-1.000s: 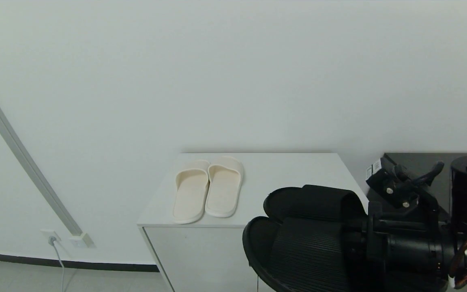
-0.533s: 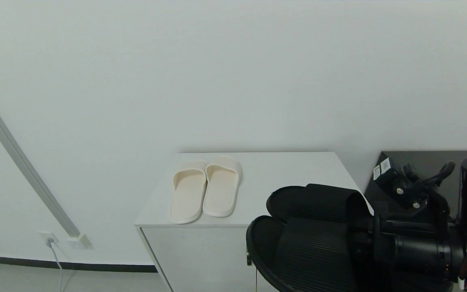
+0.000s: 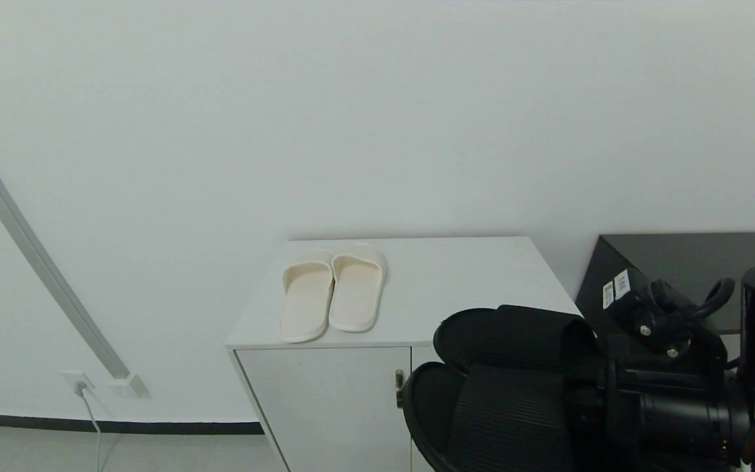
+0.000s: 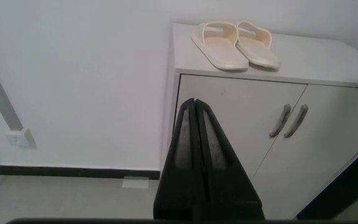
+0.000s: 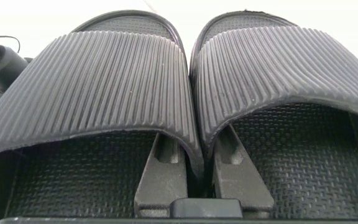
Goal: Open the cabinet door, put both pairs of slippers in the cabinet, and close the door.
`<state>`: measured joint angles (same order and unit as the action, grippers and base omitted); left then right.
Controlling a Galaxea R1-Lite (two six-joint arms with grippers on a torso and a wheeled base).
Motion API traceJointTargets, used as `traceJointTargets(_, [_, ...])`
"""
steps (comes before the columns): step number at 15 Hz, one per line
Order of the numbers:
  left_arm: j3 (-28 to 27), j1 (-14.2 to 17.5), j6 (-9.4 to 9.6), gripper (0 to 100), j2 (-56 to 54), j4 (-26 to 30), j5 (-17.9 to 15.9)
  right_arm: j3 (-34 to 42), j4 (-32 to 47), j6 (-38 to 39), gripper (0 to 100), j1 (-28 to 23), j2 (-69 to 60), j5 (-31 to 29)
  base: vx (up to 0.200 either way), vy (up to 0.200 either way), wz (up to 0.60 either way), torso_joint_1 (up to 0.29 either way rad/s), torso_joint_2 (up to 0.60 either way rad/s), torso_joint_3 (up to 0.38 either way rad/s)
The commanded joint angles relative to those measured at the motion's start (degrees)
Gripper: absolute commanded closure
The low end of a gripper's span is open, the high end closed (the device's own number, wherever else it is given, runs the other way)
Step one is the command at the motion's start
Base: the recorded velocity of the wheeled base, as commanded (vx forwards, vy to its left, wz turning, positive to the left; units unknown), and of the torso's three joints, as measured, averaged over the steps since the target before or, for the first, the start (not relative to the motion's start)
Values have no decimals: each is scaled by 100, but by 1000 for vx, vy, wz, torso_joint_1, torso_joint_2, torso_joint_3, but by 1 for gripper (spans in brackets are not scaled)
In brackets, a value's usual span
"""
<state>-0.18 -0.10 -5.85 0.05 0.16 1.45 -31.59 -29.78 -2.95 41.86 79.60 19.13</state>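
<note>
Hardly begun: the cabinet door (image 3: 325, 406) is shut and the white slippers (image 3: 331, 292) lie on top. The right pincer (image 5: 194, 171) grips the black slippers (image 3: 508, 367). The left pincer (image 4: 196, 143) is squeezed together, empty.

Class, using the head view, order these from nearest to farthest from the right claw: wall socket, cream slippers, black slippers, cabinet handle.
1. black slippers, held in the right claw
2. cabinet handle, just left
3. cream slippers, on cabinet top
4. wall socket, far left

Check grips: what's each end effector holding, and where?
Right end effector clamps the black slippers by their touching inner walls, one finger inside each. Left end effector: shut, empty.
</note>
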Motion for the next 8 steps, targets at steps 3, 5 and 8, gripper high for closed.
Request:
traceJointTargets(3, [1, 1, -4, 100, 4, 2, 4, 30, -1, -13, 100, 6, 29, 12, 0, 0, 0, 0, 0, 0])
traceJointTargets(5, [1, 1, -4, 100, 4, 2, 4, 47, -1, -13, 100, 6, 29, 12, 0, 0, 0, 0, 0, 0])
traceJointTargets(8, [1, 1, -4, 100, 4, 2, 4, 82, -1, -48, 100, 6, 46, 3, 0, 0, 0, 0, 0, 0])
